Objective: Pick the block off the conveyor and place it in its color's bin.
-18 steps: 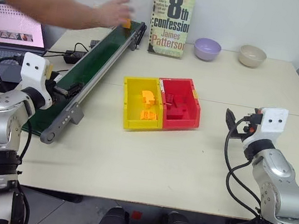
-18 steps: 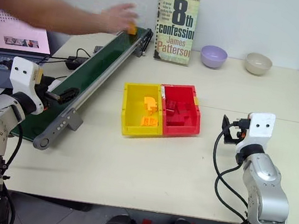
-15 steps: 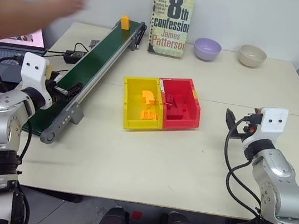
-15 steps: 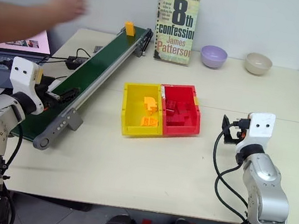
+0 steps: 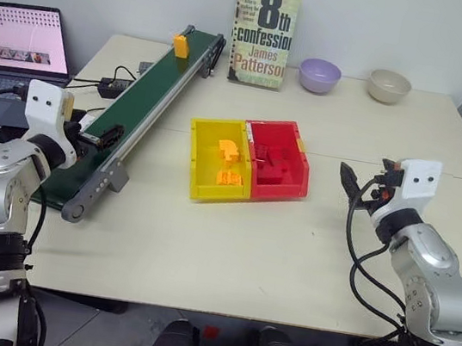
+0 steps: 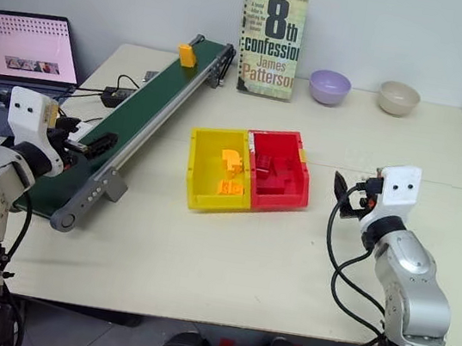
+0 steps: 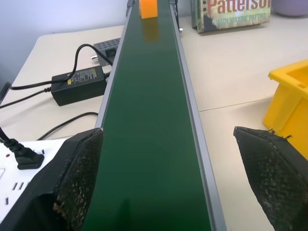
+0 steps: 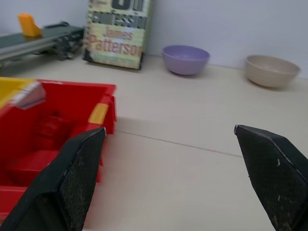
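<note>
— Jaws first: where do we stand?
— Both sets are spread wide and pinch nothing. Our left gripper (image 5: 108, 135) hangs over the near end of the conveyor (image 5: 141, 107); our right gripper (image 5: 348, 178) hovers over the counter (image 5: 290, 243), beside the red bin (image 5: 278, 160).
— And the yellow bin (image 5: 220, 159)?
— Joined to the red one's left side, with orange pieces lying in it.
— The block (image 5: 181, 44)?
— We see it upright at the belt's far end, well apart from both grippers, near the book (image 5: 263, 32) and the two bowls (image 5: 320, 75).
</note>
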{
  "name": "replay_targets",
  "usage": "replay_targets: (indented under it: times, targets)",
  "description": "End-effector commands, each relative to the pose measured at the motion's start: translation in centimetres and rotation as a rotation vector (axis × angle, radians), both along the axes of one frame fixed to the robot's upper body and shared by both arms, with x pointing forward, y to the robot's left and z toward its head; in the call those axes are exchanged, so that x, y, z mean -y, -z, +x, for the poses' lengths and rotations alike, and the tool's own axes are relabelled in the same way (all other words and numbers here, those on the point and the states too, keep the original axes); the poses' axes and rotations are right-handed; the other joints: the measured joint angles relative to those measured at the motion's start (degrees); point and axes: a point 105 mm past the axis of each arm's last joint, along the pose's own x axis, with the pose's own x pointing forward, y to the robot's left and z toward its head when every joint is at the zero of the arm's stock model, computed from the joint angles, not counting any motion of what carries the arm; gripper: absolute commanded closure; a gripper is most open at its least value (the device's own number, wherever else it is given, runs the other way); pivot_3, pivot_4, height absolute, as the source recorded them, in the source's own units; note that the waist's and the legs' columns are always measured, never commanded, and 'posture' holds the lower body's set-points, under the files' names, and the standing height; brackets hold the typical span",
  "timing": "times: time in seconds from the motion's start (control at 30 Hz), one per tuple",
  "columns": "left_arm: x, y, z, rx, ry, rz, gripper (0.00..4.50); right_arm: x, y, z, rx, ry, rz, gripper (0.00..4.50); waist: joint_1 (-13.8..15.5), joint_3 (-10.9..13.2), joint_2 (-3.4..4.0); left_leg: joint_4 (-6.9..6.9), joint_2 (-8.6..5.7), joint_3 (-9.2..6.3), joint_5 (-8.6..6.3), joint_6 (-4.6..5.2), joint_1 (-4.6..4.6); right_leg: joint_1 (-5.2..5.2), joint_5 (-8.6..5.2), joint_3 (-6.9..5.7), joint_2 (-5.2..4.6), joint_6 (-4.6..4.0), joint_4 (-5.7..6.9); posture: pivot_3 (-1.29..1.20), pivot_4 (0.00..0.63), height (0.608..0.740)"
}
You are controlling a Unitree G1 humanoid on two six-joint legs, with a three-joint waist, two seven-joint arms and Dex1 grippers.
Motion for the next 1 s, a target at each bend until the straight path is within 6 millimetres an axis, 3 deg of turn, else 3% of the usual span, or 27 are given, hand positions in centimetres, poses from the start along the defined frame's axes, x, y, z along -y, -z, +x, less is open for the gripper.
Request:
replay_targets:
  times: [0.03,0.13,0.4,1.0]
  targets:
    - [0.0,-1.1,-0.1,0.053,-0.015,-0.022,0.0,-3.9,-2.3,-2.1,0.043,-0.298,-0.007,0.0,0.0,0.01,0.01,-0.01,-0.01,0.0,0.0,0.0,0.0,0.0,0.0,0.0,0.0,0.0,0.0,0.0,0.15,0.74]
    - [0.6,-1.1,0.4,0.064,-0.01,-0.043,0.0,-5.8,-2.8,-3.6,0.021,-0.49,-0.017,0.0,0.05,0.01,0.01,-0.01,0.01,-0.06,0.0,0.0,-0.02,0.02,0.0,-0.02,-0.01,0.0,-0.02,0.0,0.15,0.74]
    - [2.4,-0.5,1.2,0.069,0.009,-0.075,0.0,-7.5,-4.1,-5.2,0.006,-0.7,-0.045,0.0,0.04,0.01,0.0,-0.01,-0.01,-0.08,0.0,0.0,-0.03,0.04,0.0,-0.02,-0.03,0.0,-0.07,0.0,0.15,0.74]
    - [2.3,0.3,2.6,0.066,-0.055,-0.079,0.0,-8.5,-4.9,-6.6,0.01,-0.805,-0.092,0.0,0.08,0.01,0.0,-0.01,-0.01,-0.21,0.0,0.0,-0.19,0.03,0.01,-0.03,-0.06,-0.01,-0.27,0.0,0.15,0.74]
